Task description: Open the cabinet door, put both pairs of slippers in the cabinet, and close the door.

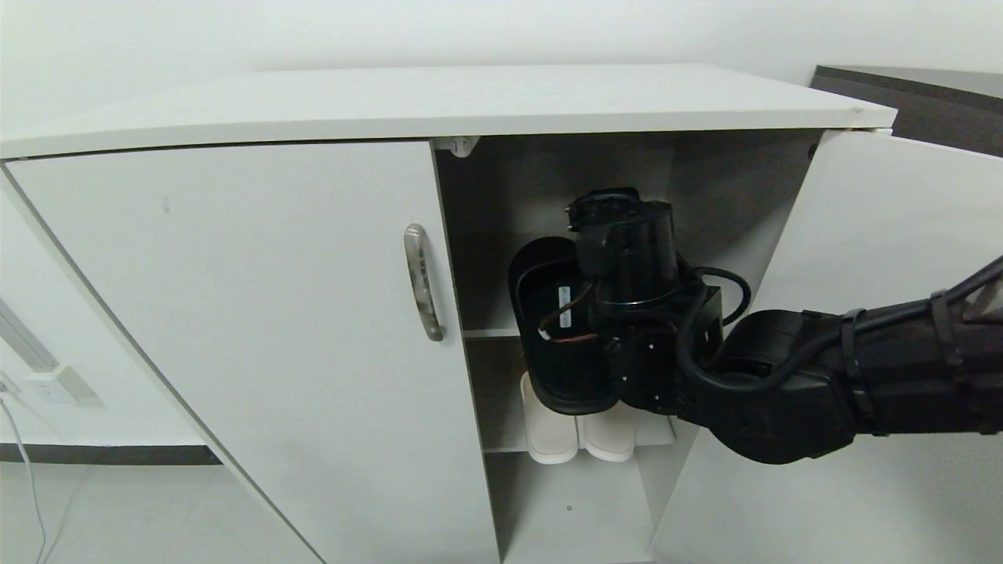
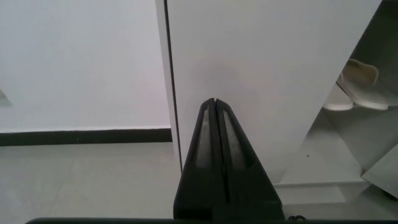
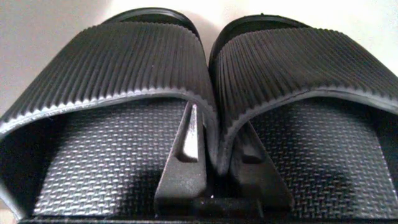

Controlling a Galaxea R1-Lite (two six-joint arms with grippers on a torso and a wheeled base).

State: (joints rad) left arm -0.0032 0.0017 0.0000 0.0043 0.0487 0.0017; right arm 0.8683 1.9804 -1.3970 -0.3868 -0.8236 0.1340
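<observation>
Door (image 1: 862,298) is hanging open, white slippers (image 1: 580,435) sitting inside. Right gripper (image 3: 219,140) is clamping the black slippers (image 1: 548,337) in the opening, left gripper (image 2: 215,124) idling clenched empty. Door-closing's remaining.

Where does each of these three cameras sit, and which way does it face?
Head view: on the robot's head, facing forward and down at the white cabinet, with the right arm inside.
Left wrist view: on the left wrist, facing the closed left door; shut left gripper in front.
Right wrist view: on the right wrist, facing the black slippers its right gripper clamps.
Shared: both head and left wrist views show the white slippers.
</observation>
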